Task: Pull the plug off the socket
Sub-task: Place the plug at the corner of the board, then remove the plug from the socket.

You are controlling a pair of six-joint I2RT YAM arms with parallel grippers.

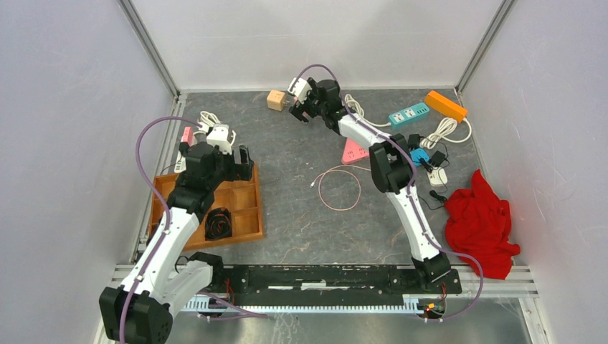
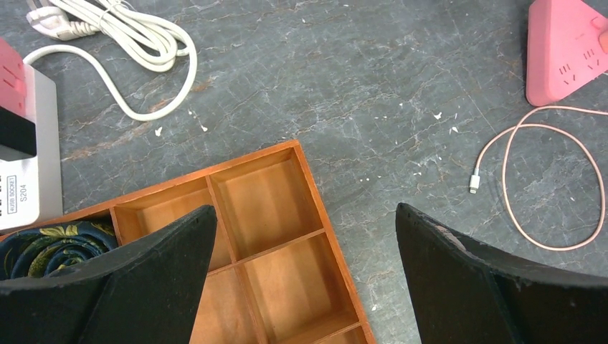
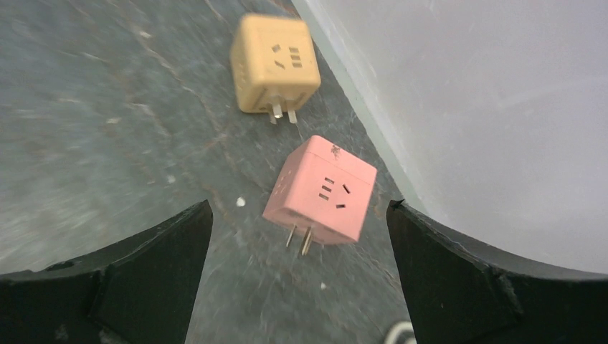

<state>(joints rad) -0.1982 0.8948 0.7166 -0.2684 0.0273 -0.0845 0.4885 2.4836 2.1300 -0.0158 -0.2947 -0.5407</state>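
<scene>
Right wrist view: right gripper [image 3: 298, 215] open wide, jaws either side of pink cube plug [image 3: 323, 193], nothing held. Plug sits centre frame, two prongs bare, pointing lower left. Tan cube socket [image 3: 276, 61] at upper centre, near but apart, own prongs also showing.

Judgement: plug is off socket, separation done. Step in hand is release and clear-off. Picture blurred, so cannot tell if plug lies settled on table [image 3: 100, 107].

Method: raise gripper straight up, fingers kept wide, no sideways sweep. Either finger could nudge plug back twd socket.

Clearances: white wall [image 3: 495, 107] fills right of frame, just beside plug and right-hand finger, so no room that side. Open table at left of frame; withdraw that way.

Left wrist view: left gripper [image 2: 305, 215] open, empty, over corner of wooden tray [image 2: 262, 193], well apart from the work. No action req'd.
</scene>
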